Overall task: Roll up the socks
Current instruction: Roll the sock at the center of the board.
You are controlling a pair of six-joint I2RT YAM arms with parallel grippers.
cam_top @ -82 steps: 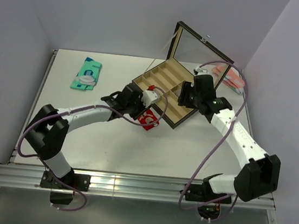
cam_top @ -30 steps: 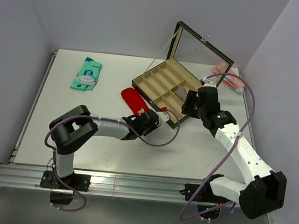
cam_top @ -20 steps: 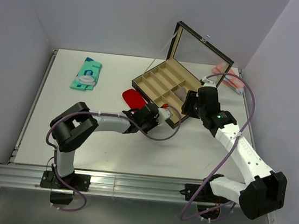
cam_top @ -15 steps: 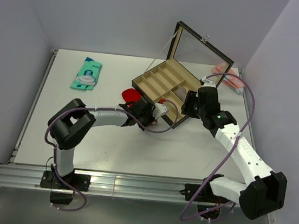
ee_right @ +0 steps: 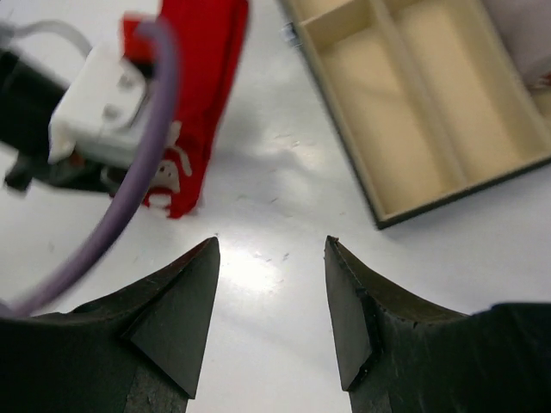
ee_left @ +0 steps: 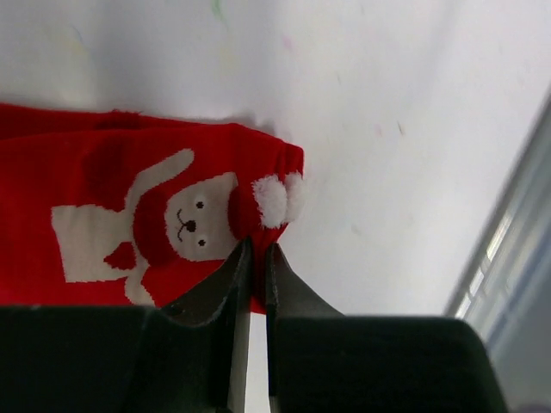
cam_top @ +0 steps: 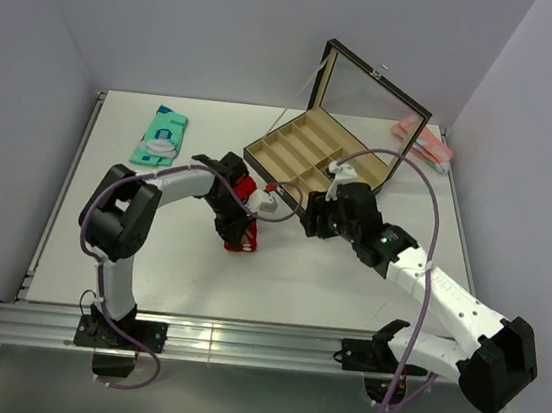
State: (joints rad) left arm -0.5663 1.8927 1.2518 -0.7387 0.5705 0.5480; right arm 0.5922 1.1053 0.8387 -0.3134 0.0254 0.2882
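Note:
A red sock (cam_top: 246, 192) with a white bunny emblem lies flat on the white table (cam_top: 131, 239), left of the box. I cannot tell whether a second sock lies under it. In the left wrist view the sock (ee_left: 112, 198) fills the left side. My left gripper (ee_left: 256, 248) is shut on its edge beside the white pompom. From above, that gripper (cam_top: 239, 228) sits over the sock's near end. My right gripper (ee_right: 271, 245) hangs open over bare table, right of the sock (ee_right: 207, 77) and apart from it; in the top view the right gripper (cam_top: 307, 218) is at the box's near corner.
An open wooden box (cam_top: 307, 160) with several compartments and a raised glass lid (cam_top: 370, 97) stands behind the grippers. A teal packet (cam_top: 161, 136) lies at the back left. A pale pink bundle (cam_top: 422, 142) sits at the back right. The left arm's purple cable (ee_right: 129, 189) crosses the right wrist view.
My left gripper has closed on the red sock's edge and swung left and nearer with it. The right arm has moved left and down toward the sock, still open.

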